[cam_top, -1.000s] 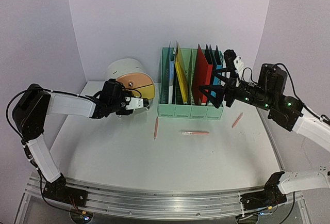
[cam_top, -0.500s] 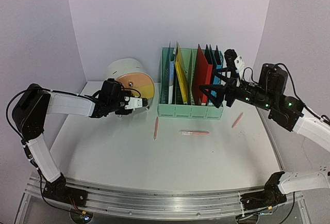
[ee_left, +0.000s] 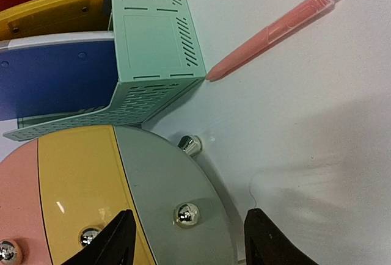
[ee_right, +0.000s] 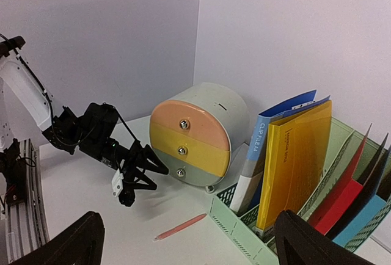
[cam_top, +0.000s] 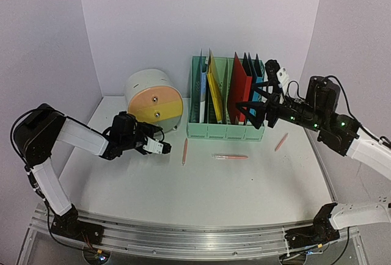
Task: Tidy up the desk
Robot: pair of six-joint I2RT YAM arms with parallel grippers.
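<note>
The desk (cam_top: 201, 198) is the big flat white top under both arms, w/ lilac walls (cam_top: 183, 21) round it. A pink pen (cam_top: 184, 151) lies loose on it, in front of the green rack (cam_top: 225, 132). The L claw (cam_top: 160, 147) sits low, just left of that pen. Its fingers are spread & hold nothing. The pen's long side runs front to back, tip near the rack corner. So the L arm is nearer, & I think it goes for the bottom drawer's knob. Two more pens (cam_top: 231, 156) lie further right. The R claw (cam_top: 256, 111) hangs up by the rack, spread wide, empty too. Pens look thin, smooth, plastic, prob. quick to roll. The round drawer box (cam_top: 154, 101) is shiny w/ small metal knobs (ee_left: 185, 215).
</note>
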